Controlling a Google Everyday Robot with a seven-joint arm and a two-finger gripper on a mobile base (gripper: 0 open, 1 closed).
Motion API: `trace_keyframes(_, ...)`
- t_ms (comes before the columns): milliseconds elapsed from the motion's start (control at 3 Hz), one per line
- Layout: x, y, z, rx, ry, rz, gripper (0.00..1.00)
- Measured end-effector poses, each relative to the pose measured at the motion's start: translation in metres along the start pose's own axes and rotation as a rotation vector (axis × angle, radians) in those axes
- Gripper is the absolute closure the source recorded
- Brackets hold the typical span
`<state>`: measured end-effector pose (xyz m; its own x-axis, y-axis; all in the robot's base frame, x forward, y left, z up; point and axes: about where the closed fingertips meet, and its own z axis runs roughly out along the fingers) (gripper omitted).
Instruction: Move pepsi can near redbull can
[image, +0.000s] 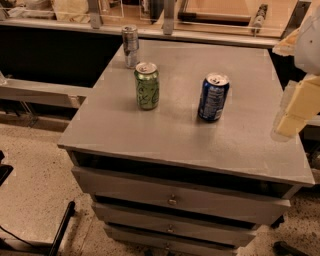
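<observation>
In the camera view, a grey table (165, 135) with drawers (172, 201) in its front is seen from above. The pepsi can (213, 97) is placed upright on the right half of the table top, about midway between front and back. The redbull can (130, 46) is set upright near the back left corner, well apart from the pepsi can. A green can (147, 85) is stood upright just in front of the redbull can, near it but not touching, and to the left of the pepsi can. The tool (292, 117) is seen at the right edge of the view, above the table's right side and apart from the pepsi can. Nothing is seen held in it. The tool is open.
</observation>
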<state>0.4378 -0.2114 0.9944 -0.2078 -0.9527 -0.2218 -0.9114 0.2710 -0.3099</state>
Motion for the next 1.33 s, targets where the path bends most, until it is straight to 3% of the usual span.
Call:
trace_keyframes(333,0.0,0.0,0.0,0.0,0.0,0.0,0.0)
trace_keyframes(667,-0.006,-0.016,0.007,0.029,-0.109,0.024,0.0)
trace_keyframes(1000,-0.01,-0.052,0.028,0.08,-0.318,0.092,0.0)
trace_keyframes(1333,-0.036,-0.085,0.053,0.078,-0.547,0.173,0.0)
